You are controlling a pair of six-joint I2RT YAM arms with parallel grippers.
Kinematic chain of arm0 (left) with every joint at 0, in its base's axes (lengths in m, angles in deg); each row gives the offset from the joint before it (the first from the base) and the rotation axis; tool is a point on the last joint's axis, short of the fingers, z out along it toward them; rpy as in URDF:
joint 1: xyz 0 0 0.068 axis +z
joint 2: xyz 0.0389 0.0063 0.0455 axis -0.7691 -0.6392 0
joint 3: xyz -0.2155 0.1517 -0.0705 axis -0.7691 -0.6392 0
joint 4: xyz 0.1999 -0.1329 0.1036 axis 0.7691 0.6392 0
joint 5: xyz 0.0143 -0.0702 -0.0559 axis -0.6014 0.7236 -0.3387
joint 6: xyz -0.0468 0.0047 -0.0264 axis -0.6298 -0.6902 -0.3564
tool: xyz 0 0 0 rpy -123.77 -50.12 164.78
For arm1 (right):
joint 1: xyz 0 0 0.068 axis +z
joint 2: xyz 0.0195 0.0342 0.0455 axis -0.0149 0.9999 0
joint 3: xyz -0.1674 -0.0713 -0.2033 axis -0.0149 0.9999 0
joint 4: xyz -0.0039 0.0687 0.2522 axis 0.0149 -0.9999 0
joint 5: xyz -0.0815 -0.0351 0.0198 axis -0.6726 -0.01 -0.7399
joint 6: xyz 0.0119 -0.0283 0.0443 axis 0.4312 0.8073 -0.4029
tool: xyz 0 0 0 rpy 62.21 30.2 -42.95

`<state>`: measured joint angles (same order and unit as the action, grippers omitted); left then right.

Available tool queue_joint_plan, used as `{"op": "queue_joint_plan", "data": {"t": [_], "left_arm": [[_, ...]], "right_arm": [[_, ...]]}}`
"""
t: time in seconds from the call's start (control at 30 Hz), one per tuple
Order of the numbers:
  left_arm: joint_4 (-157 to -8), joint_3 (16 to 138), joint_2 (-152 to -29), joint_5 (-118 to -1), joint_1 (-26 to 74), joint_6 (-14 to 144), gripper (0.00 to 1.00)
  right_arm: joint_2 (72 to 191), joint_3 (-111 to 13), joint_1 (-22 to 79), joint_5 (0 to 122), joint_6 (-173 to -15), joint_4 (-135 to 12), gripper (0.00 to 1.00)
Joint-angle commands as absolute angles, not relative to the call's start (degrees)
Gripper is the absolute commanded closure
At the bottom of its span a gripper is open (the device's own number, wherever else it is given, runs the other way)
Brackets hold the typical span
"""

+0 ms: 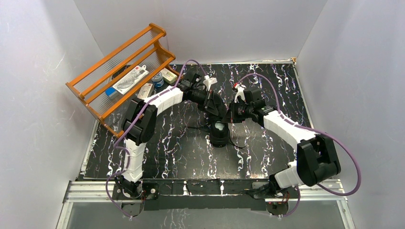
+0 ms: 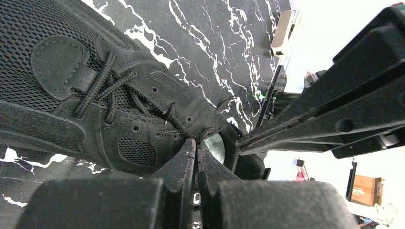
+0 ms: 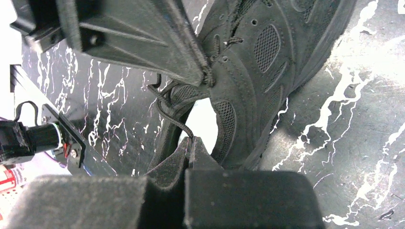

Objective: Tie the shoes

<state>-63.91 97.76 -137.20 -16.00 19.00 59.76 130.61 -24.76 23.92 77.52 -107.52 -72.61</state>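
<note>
One black sneaker, the shoes [image 1: 220,137], stands mid-table with its pale insole showing. My left gripper [image 1: 216,113] hangs over the shoe's opening from the back left. In the left wrist view the shoe [image 2: 57,95] fills the left side, and that gripper [image 2: 196,143] is shut on a thin black lace [image 2: 177,125] at the top eyelets. My right gripper [image 1: 234,114] comes in from the right. In the right wrist view it [image 3: 191,140] is shut on another lace strand [image 3: 167,117] that loops over the shoe's [image 3: 267,62] opening. The left gripper's finger [image 3: 143,38] crosses above.
An orange wooden rack [image 1: 119,71] with small packets leans at the back left corner. The black marbled tabletop [image 1: 181,152] is walled in white on three sides. A loose lace end trails on the table right of the shoe.
</note>
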Motion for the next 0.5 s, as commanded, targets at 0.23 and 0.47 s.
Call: {"op": "queue_joint_plan", "data": {"t": [0.23, 0.47], "left_arm": [[-64.02, 98.86, -130.5, -15.84, 18.63, 58.0, 1.0], [-64.07, 99.29, -129.9, -15.64, 18.8, 57.14, 1.0]], "right_arm": [[133.23, -29.79, 23.97, 73.27, -111.62, -69.99, 1.0], [134.37, -30.59, 23.95, 74.0, -111.93, -69.67, 1.0]]}}
